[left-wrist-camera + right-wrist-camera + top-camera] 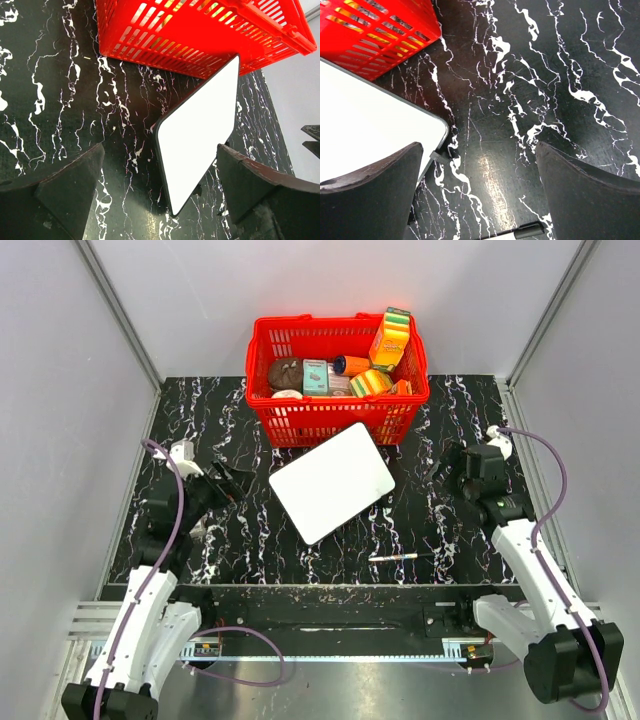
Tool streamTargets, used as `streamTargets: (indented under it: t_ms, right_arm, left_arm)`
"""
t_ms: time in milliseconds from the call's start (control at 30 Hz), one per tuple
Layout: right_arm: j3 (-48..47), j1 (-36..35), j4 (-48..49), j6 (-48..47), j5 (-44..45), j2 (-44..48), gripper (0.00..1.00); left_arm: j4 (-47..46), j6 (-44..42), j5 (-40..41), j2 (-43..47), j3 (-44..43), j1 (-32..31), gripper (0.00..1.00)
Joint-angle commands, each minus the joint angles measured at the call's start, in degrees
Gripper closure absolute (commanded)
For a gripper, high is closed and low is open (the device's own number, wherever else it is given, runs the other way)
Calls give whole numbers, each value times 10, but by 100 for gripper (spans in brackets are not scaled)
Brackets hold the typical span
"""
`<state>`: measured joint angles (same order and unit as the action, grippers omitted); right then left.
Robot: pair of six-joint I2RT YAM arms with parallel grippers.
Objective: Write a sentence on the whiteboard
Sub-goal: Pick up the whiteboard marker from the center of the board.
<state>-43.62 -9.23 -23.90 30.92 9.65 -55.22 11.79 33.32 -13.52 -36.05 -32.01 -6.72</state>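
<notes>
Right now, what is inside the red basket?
The red basket holds a dark brown round item, a teal box, an orange cylinder and a tall yellow-green pack. Whatever lies beneath them, and the basket's floor, is covered.

Bright even overhead light; sharp focus; glare on tabletop (490, 170).

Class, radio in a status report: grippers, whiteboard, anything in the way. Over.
Left gripper open, empty; right gripper open, empty. Whiteboard blank, propped at a tilt. Marker loose in front of it; basket close behind.
</notes>
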Motion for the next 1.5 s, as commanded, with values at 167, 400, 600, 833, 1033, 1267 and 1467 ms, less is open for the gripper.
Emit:
streamTargets:
  t_ms: [167, 400, 600, 833, 1033, 1267, 1467]
  right_arm:
    - [5, 0, 4, 3, -30, 6, 0]
    - [35, 0, 25, -16, -16, 42, 0]
    - [42, 0, 28, -38, -39, 21, 0]
    - [35, 3, 18, -15, -49, -47, 0]
    - [31, 20, 10, 4, -46, -63, 0]
    - [39, 75, 8, 7, -72, -61, 0]
    - [45, 120, 9, 4, -109, -78, 0]
  left_arm:
    - [-13, -49, -73, -12, -23, 1, 1]
    - [19, -108, -70, -72, -66, -67, 1]
    - [30, -169, 51, -219, -152, -278, 1]
    - [63, -318, 109, -432, -322, -492, 1]
    - [83, -379, 58, -578, -404, -555, 7]
    - [54, -385, 53, -682, -429, -598, 13]
    - [36, -388, 99, -742, -440, -631, 19]
